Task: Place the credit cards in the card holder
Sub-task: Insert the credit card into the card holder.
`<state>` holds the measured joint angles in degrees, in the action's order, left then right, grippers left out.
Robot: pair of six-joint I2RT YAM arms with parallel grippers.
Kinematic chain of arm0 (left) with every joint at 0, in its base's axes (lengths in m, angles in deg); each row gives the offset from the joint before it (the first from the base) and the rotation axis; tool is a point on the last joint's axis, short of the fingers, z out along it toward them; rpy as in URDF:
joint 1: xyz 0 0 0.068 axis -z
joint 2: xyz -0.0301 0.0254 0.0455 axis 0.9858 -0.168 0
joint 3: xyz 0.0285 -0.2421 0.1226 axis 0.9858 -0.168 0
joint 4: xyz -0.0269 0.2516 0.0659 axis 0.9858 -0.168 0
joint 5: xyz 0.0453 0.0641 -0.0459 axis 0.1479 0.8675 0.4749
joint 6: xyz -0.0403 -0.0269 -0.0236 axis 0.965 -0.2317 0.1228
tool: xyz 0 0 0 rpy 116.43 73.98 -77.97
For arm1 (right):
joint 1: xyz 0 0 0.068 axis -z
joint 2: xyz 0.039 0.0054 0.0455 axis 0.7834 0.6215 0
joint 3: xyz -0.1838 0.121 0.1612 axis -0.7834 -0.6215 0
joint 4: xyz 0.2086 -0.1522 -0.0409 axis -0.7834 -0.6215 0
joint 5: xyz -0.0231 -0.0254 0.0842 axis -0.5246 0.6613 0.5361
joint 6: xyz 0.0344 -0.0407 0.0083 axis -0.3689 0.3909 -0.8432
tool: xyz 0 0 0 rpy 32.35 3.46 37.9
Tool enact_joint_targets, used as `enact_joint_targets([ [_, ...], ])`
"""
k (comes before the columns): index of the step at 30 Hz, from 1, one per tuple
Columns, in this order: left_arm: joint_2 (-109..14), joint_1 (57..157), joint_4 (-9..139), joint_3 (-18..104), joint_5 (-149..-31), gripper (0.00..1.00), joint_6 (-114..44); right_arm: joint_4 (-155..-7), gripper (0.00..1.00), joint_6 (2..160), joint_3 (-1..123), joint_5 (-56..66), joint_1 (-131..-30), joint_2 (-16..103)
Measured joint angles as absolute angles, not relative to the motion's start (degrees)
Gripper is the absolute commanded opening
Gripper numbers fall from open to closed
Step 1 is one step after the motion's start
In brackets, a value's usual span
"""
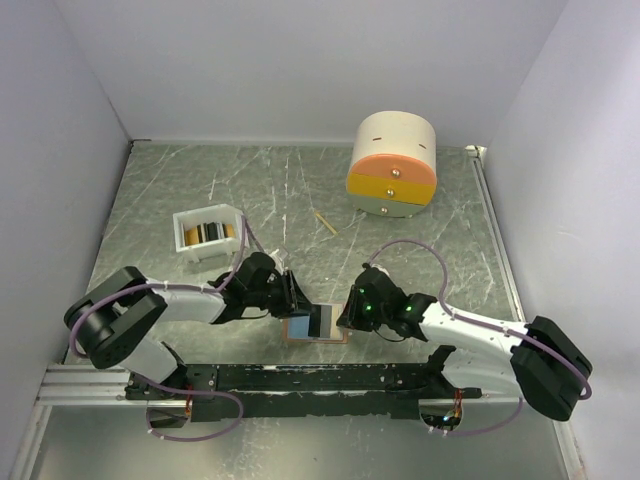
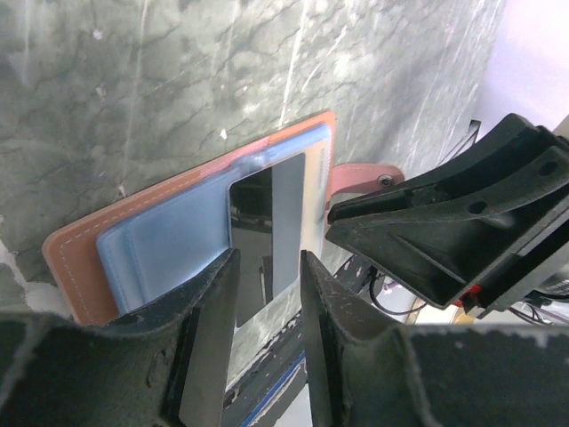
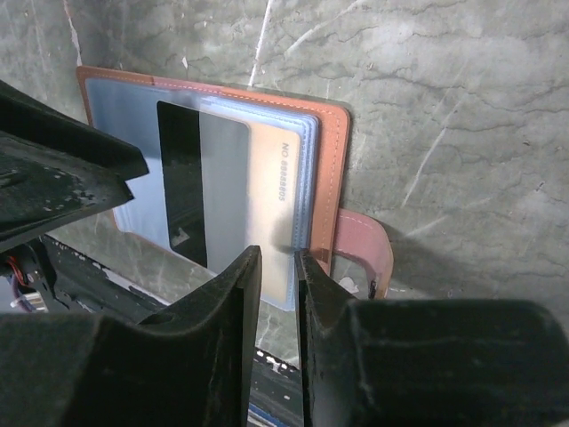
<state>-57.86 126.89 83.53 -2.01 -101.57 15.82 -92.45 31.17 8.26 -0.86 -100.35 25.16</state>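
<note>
Beyond the left jaws, to their left, a white rectangular plastic tray (image 1: pixel 183 225) stands on the grey marbled bench (image 1: pixel 450 230), and gold-yellow and black credit cards (image 1: pixel 210 234) are seen in it. The left gripper (image 2: pixel 268 260) is held low with its jaws apart, and the near end of a dark glossy rectangular card (image 2: pixel 267 222) is seen in their gap. That card lies on the light-blue inner face of the salmon-pink bifold card holder (image 2: pixel 76 258), spread open flat between the two sets of jaws. On the right gripper (image 3: pixel 277 253) the jaws are nearly together at the card holder's right edge; whether anything is clamped cannot be told. Far beyond them a round cream, orange and yellow drawer box (image 1: pixel 392 165) stands.
</note>
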Motion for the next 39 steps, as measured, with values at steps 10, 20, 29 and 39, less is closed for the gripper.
enact_joint_targets([
  [10,-63.6,128.5,88.6,-3.3,-102.7,0.15,18.6,-90.3,0.20,31.2,7.3,-0.2,-100.4,26.7],
  [20,-67.2,130.1,92.6,-2.4,-103.6,0.07,20.1,-89.2,0.19,32.6,7.3,0.1,-100.4,27.7],
  [29,-67.3,130.3,92.4,-1.8,-103.7,0.11,19.4,-88.9,0.26,34.4,7.3,0.4,-100.4,27.6],
  [39,-59.2,131.5,81.0,2.8,-98.7,0.44,14.3,-93.2,0.42,37.1,8.3,-4.0,-100.5,21.6],
])
